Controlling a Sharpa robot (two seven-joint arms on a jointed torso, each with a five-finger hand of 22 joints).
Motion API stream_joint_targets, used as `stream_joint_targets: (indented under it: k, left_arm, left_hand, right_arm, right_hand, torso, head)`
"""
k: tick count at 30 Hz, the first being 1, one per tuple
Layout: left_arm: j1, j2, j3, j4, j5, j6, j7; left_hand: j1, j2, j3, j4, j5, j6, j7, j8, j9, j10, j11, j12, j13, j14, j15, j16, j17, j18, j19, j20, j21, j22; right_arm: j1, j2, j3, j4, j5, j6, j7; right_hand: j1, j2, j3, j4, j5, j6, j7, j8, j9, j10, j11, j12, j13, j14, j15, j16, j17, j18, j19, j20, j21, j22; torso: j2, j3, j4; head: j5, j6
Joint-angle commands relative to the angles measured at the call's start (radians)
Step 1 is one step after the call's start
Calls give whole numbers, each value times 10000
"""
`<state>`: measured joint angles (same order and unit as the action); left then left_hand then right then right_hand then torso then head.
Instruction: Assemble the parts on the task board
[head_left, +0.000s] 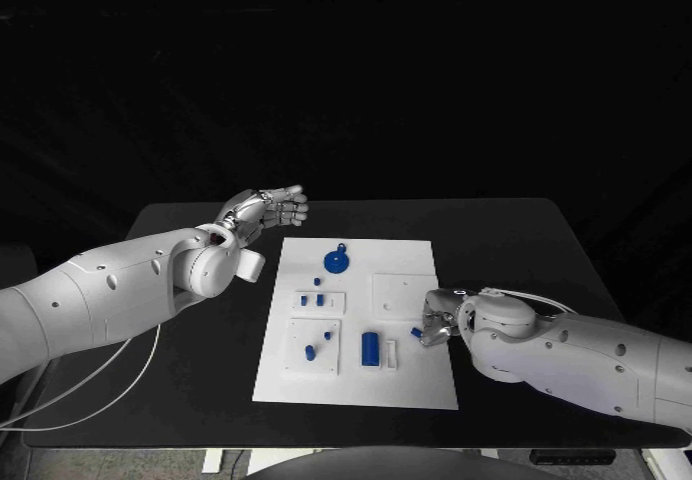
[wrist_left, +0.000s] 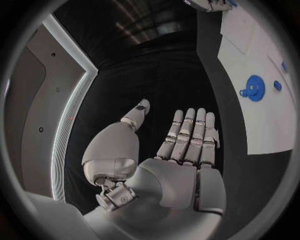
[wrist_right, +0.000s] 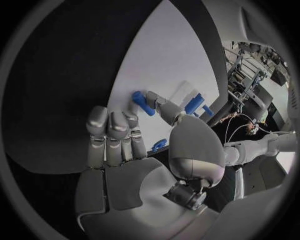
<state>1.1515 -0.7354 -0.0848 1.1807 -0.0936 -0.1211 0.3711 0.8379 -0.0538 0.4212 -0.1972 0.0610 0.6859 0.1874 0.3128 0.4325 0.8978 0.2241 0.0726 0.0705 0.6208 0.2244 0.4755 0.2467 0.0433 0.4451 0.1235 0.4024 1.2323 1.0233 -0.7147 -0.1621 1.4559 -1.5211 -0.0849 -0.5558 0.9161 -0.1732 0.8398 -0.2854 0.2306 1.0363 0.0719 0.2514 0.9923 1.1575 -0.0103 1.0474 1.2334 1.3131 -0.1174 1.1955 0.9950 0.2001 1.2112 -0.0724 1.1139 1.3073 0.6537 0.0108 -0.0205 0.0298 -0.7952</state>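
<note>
the left hand hovers over the tabletop just off the far left corner of the board, its fingers straight and held together, thumb apart, with nothing in them. on the board, going rightward, two small pegs stand in a raised block, another peg stands in the block nearer the robot, a gear lies flat toward the far edge, and a longer cylinder lies near the middle. at the board's right edge the right hand rests low, and its thumb and a fingertip pinch a short blue part just above the white surface, the other fingers loosely curled beside it. the step in hand looks like carrying this part to its seat; i cannot tell which socket it belongs to. the next move probably calls for a steady pinch, lining the part upright over its hole and pressing it in without tipping the pegs nearby. the tabletop is matte black, and the room behind is dark.
</note>
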Motion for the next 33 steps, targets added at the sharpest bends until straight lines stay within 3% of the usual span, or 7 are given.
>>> stream_joint_targets:
  k: [1,6,8,16,33]
  left_arm:
    - [8,14,2,33,-37,155,46]
    - [8,7,-1,38,-41,164,36]
    - [8,-3,-5,39,-41,165,33]
    - [8,-8,-13,41,-43,169,33]
    - [8,-21,-20,42,-67,173,20]
  left_hand:
    - [-83,-38,1,48,-63,-54,326,-40,-17,-68,-12,-47,-10,-49,12,-33,11,155,60,9,-60,15]
    - [-79,-38,4,48,-63,-55,326,-40,-17,-68,-11,-47,-10,-48,11,-33,12,155,61,9,-62,16]
    - [-75,-37,6,48,-63,-55,326,-39,-17,-68,-11,-46,-10,-47,11,-33,13,156,61,8,-63,17]
    - [-67,-37,10,48,-63,-54,326,-38,-16,-67,-10,-45,-10,-46,11,-33,15,157,62,8,-65,19]
    - [-54,-40,14,48,-64,-54,326,-35,-15,-66,-8,-44,-9,-44,11,-32,18,158,65,8,-69,23]
  right_arm:
    - [-117,-51,-88,-98,928,-4,-26]
    - [-116,-184,-88,28,1581,-357,88]
    - [-115,-304,-87,197,2094,-580,189]
    - [-111,-539,-79,812,3382,-1057,735]
    - [-109,-461,-77,1130,4733,-977,792]
  right_hand:
    - [622,681,196,-51,663,-200,327,-168,-3853,64,35,65,-2,28,56,24,37,617,-1,91,40,180]
    - [466,687,-37,-49,779,0,267,-62,-3828,132,-24,111,-5,36,10,49,63,617,43,114,109,190]
    - [182,652,-502,-37,749,119,217,5,-3810,199,-73,140,-15,42,-36,68,81,617,80,124,150,181]
    - [-342,612,-1367,113,812,294,137,78,-3817,444,-154,355,89,39,-108,80,105,617,113,113,145,142]
    - [-670,636,-1822,330,302,390,94,80,-3860,521,-191,427,140,26,-153,64,111,617,106,71,101,124]
  torso:
    - [3,-6,-1]
    - [-3,-6,5]
    - [-4,-6,2]
    - [0,-7,-5]
    - [2,-8,3]
  head:
    - [3,5]
    - [20,5]
    - [24,1]
    - [43,-1]
    - [74,-62]
